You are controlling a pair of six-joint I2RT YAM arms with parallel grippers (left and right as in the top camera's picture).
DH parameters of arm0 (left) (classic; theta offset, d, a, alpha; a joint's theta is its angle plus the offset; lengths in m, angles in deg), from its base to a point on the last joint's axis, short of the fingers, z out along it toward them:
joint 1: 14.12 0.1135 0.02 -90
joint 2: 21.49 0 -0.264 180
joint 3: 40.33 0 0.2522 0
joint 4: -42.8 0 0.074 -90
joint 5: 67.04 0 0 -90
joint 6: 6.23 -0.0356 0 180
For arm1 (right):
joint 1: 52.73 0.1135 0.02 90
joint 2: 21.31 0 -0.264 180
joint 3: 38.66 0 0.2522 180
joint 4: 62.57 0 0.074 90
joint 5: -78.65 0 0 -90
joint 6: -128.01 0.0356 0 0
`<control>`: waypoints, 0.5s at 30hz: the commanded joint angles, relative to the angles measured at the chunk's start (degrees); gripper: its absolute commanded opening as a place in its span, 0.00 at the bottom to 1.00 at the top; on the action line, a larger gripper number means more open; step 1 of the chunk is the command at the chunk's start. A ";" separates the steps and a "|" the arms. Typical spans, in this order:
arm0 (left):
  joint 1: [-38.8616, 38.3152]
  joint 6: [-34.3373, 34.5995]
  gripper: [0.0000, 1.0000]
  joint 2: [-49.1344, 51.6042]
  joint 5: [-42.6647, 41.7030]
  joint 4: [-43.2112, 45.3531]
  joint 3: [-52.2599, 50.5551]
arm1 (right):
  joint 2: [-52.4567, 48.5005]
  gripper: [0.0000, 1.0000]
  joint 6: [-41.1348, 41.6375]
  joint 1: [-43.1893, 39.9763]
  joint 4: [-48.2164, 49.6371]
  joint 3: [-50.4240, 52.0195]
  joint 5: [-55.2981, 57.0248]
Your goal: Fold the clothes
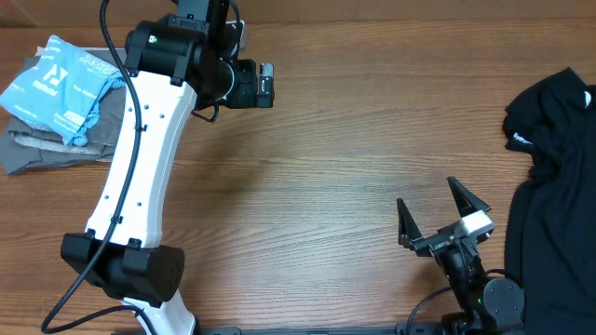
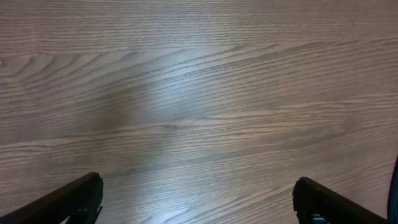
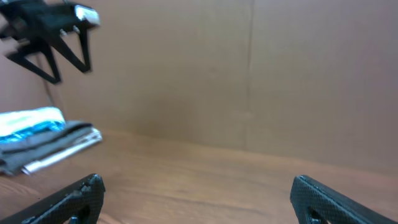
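Observation:
The light blue T-shirt (image 1: 58, 86) lies folded at the far left of the table, on top of folded grey trousers (image 1: 42, 151). It also shows in the right wrist view (image 3: 28, 121) as a flat stack at the left. My left gripper (image 1: 264, 86) hangs over bare wood at the back centre, to the right of the shirt. Its jaws (image 2: 196, 190) are open and empty. My right gripper (image 1: 443, 209) is open and empty near the front right; its jaws (image 3: 196, 186) hold nothing.
A black garment (image 1: 554, 177) lies crumpled along the right edge, just right of my right gripper. The white left arm (image 1: 140, 167) reaches from the front left towards the back. A brown wall (image 3: 249, 74) stands behind the table.

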 commanded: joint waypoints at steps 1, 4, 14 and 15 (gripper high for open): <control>0.00 0.79 1.00 0.46 0.33 0.04 -0.09 | 0.63 1.00 -1.33 -2.01 -3.21 0.61 1.18; 0.00 0.79 1.00 0.46 0.33 0.04 -0.09 | 0.63 1.00 -1.33 -3.08 -9.09 0.61 2.93; 0.00 0.79 1.00 0.46 0.33 0.04 -0.09 | 0.68 1.00 -2.19 -3.13 -9.55 0.61 4.20; 0.00 0.79 1.00 0.46 0.33 0.04 -0.09 | 0.68 1.00 -2.16 -3.13 -9.55 0.61 4.20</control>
